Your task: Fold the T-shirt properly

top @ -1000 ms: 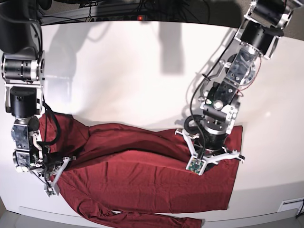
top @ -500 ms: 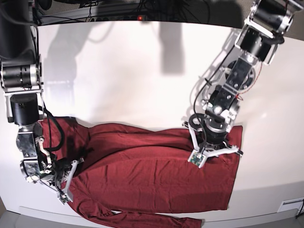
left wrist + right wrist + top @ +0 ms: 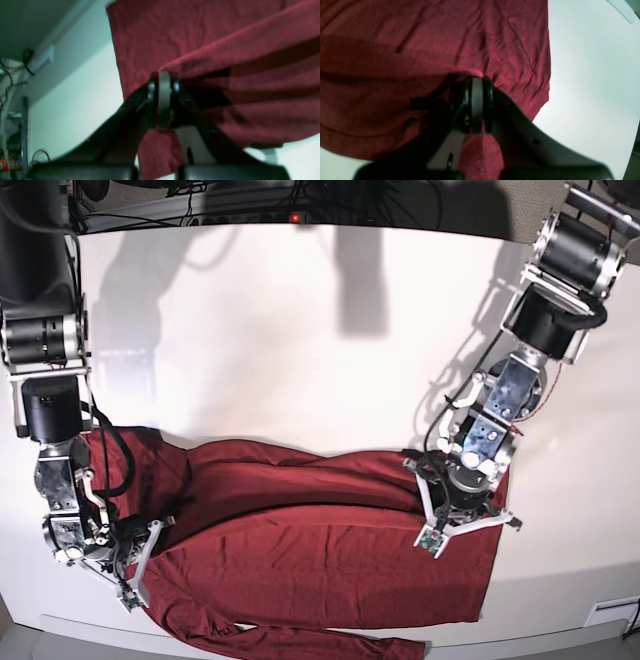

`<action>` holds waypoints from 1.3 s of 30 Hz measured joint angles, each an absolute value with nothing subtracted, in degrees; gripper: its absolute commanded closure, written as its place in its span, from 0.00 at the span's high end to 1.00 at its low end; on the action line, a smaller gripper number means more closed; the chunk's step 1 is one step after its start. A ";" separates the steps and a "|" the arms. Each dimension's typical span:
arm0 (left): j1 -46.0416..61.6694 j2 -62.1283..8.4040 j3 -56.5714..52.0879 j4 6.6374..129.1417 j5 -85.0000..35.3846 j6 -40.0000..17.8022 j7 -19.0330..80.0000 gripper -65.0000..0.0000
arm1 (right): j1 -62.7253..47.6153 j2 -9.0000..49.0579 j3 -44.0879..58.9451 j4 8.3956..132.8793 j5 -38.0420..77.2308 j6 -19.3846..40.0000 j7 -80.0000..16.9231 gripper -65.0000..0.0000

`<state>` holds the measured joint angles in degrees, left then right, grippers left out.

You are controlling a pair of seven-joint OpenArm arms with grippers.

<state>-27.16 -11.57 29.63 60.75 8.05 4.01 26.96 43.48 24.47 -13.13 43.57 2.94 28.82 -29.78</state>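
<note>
The maroon T-shirt [image 3: 300, 550] lies spread along the near part of the white table, with a long fold ridge running across its upper edge. My left gripper [image 3: 463, 504] is at the shirt's right end. In the left wrist view, the left gripper [image 3: 163, 75] is shut on a pinched fold of the T-shirt [image 3: 200, 32]. My right gripper [image 3: 127, 542] is at the shirt's left end. In the right wrist view, the right gripper [image 3: 476, 81] is likewise shut on a raised fold of the T-shirt [image 3: 420, 37]. A sleeve trails along the near edge.
The white table [image 3: 280, 330] stretches bare behind the shirt. Cables and a device with a red light [image 3: 295, 218] run along the far edge. The table's near edge lies just below the shirt, with a small white box [image 3: 612, 612] at the near right corner.
My left gripper has carried its fold of the shirt to the right. My right gripper has moved toward the near edge with its fold. The ridge between them lies flatter.
</note>
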 measured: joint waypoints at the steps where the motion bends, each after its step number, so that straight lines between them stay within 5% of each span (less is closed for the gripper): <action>1: -27.14 -11.57 29.63 60.23 8.05 3.99 26.96 0.00 | 43.51 24.43 -13.13 43.57 2.94 28.75 -29.76 0.00; 21: -27.92 -11.44 29.63 57.47 8.03 4.01 25.47 0.00 | 43.48 24.45 -13.13 43.57 -1.61 28.03 -26.76 0.00; 35: -27.97 -11.40 29.63 57.47 8.01 3.99 25.61 0.00 | 43.44 24.40 -13.13 36.84 -4.36 26.28 -15.51 0.00; 39: -27.97 -11.38 29.63 57.47 8.03 3.99 25.58 0.00 | 43.31 24.40 -13.13 32.16 -7.92 21.52 -6.11 0.27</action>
<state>-27.97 -11.38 29.63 57.47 8.03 3.99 25.58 43.31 24.40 -13.13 32.16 -7.92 21.52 -6.11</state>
